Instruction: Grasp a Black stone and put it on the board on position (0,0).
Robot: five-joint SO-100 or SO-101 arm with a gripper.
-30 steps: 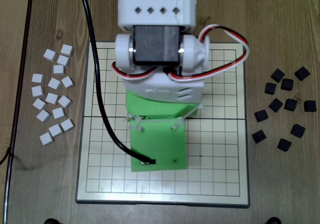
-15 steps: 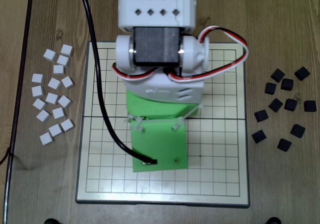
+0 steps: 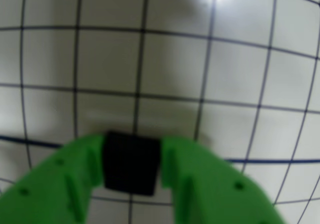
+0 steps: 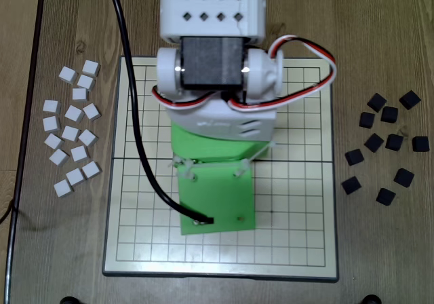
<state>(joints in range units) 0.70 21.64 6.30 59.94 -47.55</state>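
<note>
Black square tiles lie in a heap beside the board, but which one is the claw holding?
The matte black square tile between the green claw's fingers in the wrist view, above the cream gridded board, apart from the loose pile.

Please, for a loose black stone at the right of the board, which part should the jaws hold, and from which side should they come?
Hold two opposite flat edges, coming straight down. Each loose black stone lies flat and apart from its neighbours, and the gripper holds its black stone this way.
</note>
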